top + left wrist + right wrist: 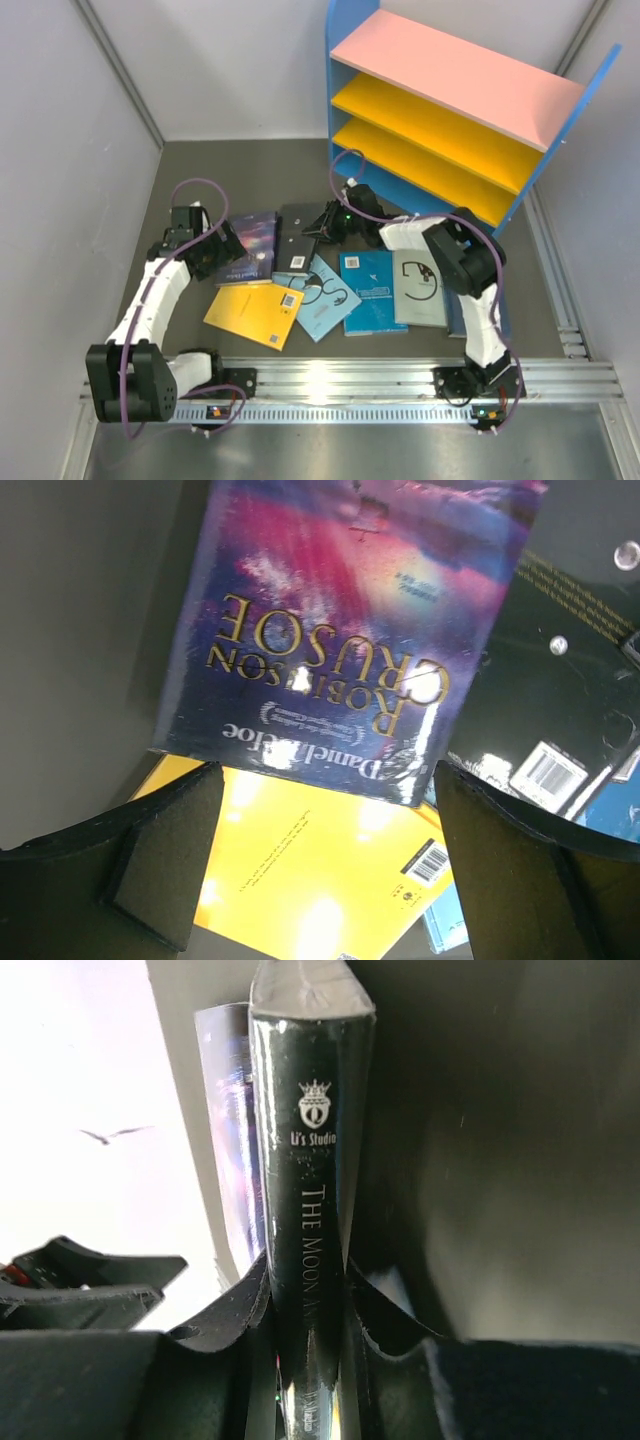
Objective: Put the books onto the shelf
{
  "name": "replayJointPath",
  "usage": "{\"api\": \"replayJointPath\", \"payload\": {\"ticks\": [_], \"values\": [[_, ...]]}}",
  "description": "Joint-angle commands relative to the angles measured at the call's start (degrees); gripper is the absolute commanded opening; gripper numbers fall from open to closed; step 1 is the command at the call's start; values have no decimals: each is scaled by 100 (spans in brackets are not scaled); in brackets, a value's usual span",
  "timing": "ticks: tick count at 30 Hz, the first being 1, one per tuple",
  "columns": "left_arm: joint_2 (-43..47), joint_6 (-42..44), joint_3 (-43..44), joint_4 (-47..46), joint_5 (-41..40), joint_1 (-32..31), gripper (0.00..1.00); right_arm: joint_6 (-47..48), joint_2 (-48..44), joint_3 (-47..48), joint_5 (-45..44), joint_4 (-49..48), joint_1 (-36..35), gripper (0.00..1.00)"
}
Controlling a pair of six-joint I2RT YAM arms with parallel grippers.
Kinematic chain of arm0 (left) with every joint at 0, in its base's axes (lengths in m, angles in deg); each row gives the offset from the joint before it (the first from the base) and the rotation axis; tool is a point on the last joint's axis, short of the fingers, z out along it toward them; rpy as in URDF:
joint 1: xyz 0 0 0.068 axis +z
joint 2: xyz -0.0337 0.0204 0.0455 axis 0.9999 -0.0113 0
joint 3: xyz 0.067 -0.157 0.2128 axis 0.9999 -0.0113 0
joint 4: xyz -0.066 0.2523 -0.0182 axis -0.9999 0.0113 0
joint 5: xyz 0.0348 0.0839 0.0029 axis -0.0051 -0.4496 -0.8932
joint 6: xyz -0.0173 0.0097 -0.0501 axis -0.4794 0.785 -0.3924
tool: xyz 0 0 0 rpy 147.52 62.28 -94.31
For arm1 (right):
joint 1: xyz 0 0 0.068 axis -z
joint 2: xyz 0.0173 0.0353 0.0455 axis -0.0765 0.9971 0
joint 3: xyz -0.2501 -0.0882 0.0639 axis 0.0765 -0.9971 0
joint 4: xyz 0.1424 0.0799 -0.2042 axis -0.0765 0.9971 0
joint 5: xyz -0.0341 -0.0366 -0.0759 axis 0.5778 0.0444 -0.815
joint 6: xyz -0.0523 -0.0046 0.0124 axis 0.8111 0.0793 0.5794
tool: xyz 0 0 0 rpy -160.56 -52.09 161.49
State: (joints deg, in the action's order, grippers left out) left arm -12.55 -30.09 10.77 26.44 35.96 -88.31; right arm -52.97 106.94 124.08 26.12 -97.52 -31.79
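Noted yellow book (253,314), light blue book (322,295), teal book (372,292) and grey-green book (421,290) flat on table (190,180) toward its near edge. Found left gripper (325,780) spread wide just above purple book (350,630). Saw right gripper (305,1280) clamped on spine of black book (305,1160), just beside the purple one. Spotted shelf (460,75) beyond, far right.

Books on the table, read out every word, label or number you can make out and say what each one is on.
"ROBINSON CRUSOE": cover of the purple galaxy book.
"Daniel Defoe": same cover, beside the title.
"Li's Studio": spine of the black book.
"THE MOON A...": same spine; the rest is hidden.
Too small to read: yellow book small print, barcode sticker digits, all titles in the top view.
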Motion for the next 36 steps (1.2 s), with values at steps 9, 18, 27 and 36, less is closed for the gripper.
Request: {"api": "replayJointPath", "payload": {"ticks": [9, 18, 27, 36], "values": [[456, -735, 291, -1070, 1758, 10, 99, 433, -2882, -961, -423, 924, 428, 0], [-79, -1624, 17, -3200, 3465, -524, 99, -1272, -3771, -1884, 306, -1163, 604, 0], [-801, -1668, 0, -3728, 3360, -1352, 99, -3907, -2797, -2991, 264, -6105, 604, 0], [-651, -2565, -10, -4766, 3861, -1361, 0, -3989, -2479, -2922, 447, -6564, 551, 0]]}}
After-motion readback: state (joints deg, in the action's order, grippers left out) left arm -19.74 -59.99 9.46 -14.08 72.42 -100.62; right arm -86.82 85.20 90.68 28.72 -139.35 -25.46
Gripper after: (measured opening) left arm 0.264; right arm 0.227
